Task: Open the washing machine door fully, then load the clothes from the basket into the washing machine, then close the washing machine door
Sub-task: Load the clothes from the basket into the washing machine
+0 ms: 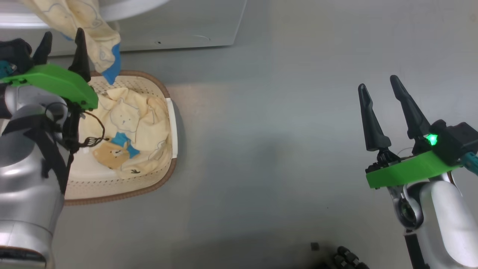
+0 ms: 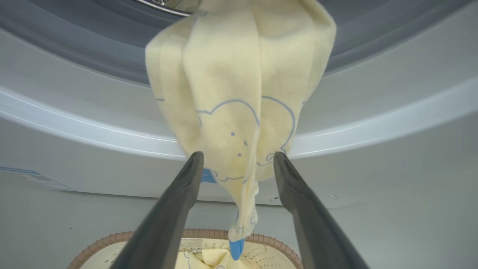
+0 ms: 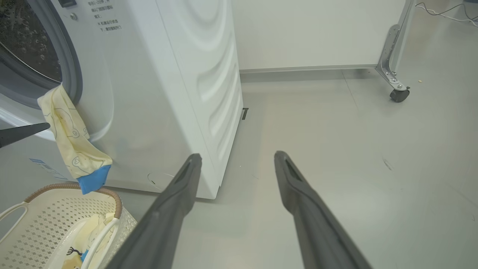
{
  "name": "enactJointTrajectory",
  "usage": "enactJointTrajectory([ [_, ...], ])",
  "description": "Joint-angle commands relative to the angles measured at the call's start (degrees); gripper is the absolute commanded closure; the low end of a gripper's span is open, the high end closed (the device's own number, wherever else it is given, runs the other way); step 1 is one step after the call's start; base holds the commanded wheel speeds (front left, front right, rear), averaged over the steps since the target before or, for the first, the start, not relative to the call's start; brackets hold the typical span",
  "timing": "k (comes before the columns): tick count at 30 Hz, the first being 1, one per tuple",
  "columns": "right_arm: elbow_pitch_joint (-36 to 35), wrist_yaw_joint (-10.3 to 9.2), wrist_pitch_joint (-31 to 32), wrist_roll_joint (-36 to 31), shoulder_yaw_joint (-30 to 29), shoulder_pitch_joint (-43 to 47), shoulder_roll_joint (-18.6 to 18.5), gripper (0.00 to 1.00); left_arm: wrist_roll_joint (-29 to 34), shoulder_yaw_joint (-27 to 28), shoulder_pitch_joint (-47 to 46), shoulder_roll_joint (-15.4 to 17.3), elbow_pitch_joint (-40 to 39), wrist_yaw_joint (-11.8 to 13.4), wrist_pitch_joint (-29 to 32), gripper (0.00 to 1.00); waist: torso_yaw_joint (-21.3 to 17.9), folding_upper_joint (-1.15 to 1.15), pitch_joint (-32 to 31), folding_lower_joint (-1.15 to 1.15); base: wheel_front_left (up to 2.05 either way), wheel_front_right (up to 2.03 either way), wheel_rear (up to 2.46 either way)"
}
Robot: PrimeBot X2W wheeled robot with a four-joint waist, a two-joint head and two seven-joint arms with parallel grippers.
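Over the lower lip of the washing machine [image 3: 179, 74], one cream-yellow garment [image 2: 231, 112] hangs half out, blue cuff dangling above the basket [image 1: 157, 85]. Around it the left gripper [image 2: 237, 158] is spread, fingers [image 2: 179, 194] flanking the cloth without pinching, so it may slip down and out, or get caught in the grey gasket [image 2: 74, 48] at closing. A second garment [image 1: 130, 123] lies in the basket. Also spread, the right gripper [image 1: 378, 84] has bare floor [image 3: 336, 149] all round; the left is hemmed by machine front and basket rim.

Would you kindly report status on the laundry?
Left pincer open by hanging garment; right pincer open, idle. It drapes from washing machine mouth above basket; more clothes inside. Nothing blocking.
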Motion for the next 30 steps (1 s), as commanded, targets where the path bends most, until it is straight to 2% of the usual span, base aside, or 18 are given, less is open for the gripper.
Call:
enactJointTrajectory([
  [1,-1.9,0.2,-0.4,-0.2,1.3,-0.6,0.0,0.0,0.2,1.4,-1.9,2.5,0.0,0.0,0.1,0.0,-1.3,0.0,1.4,-0.01,0.0,0.0,0.0],
  [14,-1.8,0.2,-0.4,0.9,2.6,-1.6,0.3,0.0,0.0,1.0,-11.1,2.7,10.7,0.3,-0.7,0.0,-4.2,0.0,3.8,-0.01,0.0,0.0,0.0],
  [29,-1.9,0.2,-0.4,1.6,3.8,-2.3,0.3,0.0,-1.3,1.5,-16.0,2.7,15.2,0.4,-1.9,0.0,-4.6,0.0,5.0,-0.01,0.0,0.0,0.0],
  [30,-1.8,0.2,-0.4,1.7,4.0,-2.3,0.3,0.0,-1.4,1.5,-16.2,2.7,15.3,0.3,-2.0,0.51,-4.6,0.0,5.1,-0.01,0.0,0.0,0.0],
])
